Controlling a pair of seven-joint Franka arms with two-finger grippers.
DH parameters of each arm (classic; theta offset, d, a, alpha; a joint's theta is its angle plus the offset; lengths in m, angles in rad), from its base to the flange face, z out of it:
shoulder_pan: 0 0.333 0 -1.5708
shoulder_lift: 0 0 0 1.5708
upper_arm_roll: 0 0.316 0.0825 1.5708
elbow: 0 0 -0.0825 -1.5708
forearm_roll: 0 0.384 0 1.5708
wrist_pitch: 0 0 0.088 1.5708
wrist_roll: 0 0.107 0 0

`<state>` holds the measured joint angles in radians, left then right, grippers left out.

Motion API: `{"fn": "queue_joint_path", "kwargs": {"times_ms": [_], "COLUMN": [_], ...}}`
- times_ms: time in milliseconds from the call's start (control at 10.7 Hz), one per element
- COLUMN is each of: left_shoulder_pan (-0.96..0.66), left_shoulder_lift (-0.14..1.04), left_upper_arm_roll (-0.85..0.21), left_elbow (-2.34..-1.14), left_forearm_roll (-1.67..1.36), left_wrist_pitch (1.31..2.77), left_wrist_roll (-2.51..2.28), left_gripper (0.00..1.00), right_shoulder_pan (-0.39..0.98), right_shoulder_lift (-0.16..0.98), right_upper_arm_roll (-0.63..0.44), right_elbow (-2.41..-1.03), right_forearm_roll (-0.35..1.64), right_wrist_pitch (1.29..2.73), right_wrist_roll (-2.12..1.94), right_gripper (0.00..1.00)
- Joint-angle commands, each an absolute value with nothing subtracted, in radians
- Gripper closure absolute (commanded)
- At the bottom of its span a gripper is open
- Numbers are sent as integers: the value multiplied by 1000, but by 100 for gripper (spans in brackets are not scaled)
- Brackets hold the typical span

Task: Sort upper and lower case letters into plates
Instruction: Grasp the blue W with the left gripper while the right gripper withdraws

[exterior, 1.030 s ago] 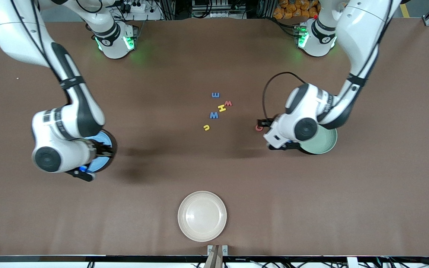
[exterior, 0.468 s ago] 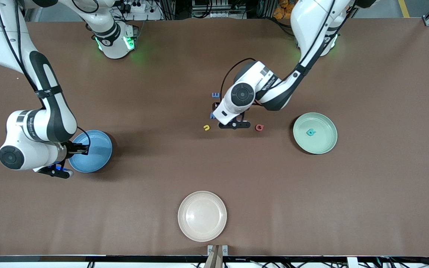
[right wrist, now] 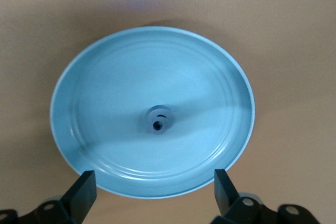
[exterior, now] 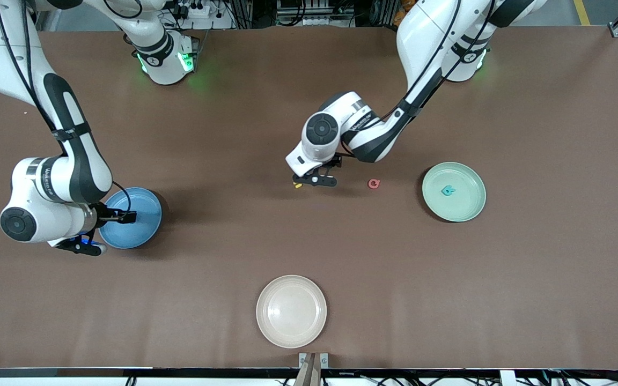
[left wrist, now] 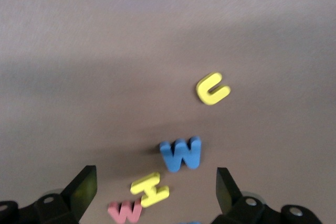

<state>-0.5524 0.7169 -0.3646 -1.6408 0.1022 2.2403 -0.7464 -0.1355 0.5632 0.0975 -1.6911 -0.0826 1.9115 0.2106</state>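
Left gripper [left wrist: 152, 192] jaws wide, over blue W [left wrist: 181, 153] and yellow H [left wrist: 149, 189]. Right gripper [right wrist: 152, 192] jaws wide, empty, over blue plate [right wrist: 105, 93].

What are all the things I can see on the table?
Table: one, brown.
Blue plate: one, toward the right arm's end.
Small blue letter: one, in the blue plate.
Mint plate: one, pale green, toward the left arm's end.
Teal letter: one, in the mint plate.
Cream plate: one, nearest the front camera.
Yellow curved letter, yellow H, blue W, pink W: one each, mid-table.
Red letter: one, between those and the mint plate.
Left gripper: open, over the mid-table letters.
Right gripper: open, over the blue plate.
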Motion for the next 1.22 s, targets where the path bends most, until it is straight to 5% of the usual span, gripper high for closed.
{"fn": "queue_joint_path", "kwargs": {"times_ms": [0,1124], "left_shoulder_pan": [-572,-655], "left_shoulder_lift": [742,755], "left_upper_arm_roll": [-354,-316], "left_elbow": [-1597,-1695], "left_forearm_roll": [153,221], "left_wrist_pitch": [2258,2399], "left_wrist_roll": [-758,-1017], "left_gripper": [0,0], "right_shoulder_pan": [-123,12], "right_shoulder_lift": [482,187], "right_upper_arm_roll": [104,155], "right_elbow": [-1710,-1663], "right_forearm_roll": [-66,-60], "right_wrist_pitch": [1890,1873], "right_wrist_roll": [196,198], "right_gripper": [0,0]}}
